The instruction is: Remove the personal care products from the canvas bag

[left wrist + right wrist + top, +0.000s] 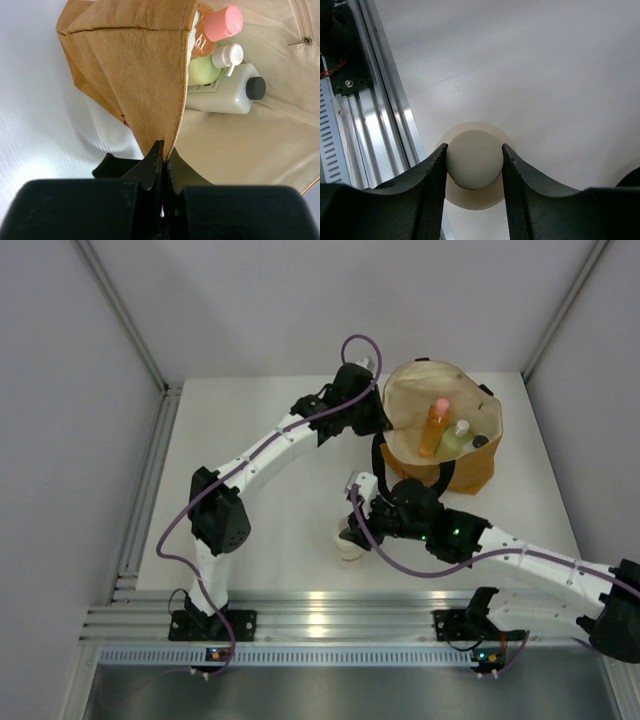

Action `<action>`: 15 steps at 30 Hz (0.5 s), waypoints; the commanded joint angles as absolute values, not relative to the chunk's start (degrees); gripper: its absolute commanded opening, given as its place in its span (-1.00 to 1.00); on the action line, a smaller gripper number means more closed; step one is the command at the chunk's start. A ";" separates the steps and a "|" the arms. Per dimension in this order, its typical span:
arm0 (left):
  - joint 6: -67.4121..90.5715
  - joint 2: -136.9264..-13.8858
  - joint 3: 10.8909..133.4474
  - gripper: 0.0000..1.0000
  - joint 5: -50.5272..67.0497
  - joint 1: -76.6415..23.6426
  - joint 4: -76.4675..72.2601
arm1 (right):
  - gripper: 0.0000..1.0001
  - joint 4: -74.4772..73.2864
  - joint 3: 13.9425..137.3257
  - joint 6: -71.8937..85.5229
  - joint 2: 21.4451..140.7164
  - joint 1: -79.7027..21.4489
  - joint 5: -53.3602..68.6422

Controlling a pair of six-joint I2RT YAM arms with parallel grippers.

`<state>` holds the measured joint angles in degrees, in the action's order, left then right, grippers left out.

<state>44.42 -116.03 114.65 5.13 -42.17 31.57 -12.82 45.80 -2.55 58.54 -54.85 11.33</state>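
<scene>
The canvas bag (470, 468) lies at the back right with its cream-lined mouth open. Inside it lie the orange bottle with the pink cap (434, 430), the pale yellow-green bottle (457, 436) and the whitish bottle with the black cap (481, 441). The left wrist view shows them too: orange (223, 23), green (204, 70), whitish (225, 92). My left gripper (385, 420) is shut on the bag's rim (145, 65). My right gripper (474, 147) is shut on the cream round jar (473, 160), upright at or just above the table in front of the bag (349, 548).
The bag's black loop handle (415, 478) lies beside my right wrist. Aluminium rails (320, 615) run along the table's near edge, close to the jar. White walls stand at the left, right and back.
</scene>
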 commanded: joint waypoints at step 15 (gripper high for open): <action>42.98 -114.87 113.12 -1.00 6.77 -41.92 31.11 | -0.32 19.52 34.10 -4.57 61.79 -60.03 12.04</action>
<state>43.35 -116.03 113.75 5.82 -42.13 31.53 9.13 32.23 -4.51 61.93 -58.48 11.07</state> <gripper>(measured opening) 0.026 0.415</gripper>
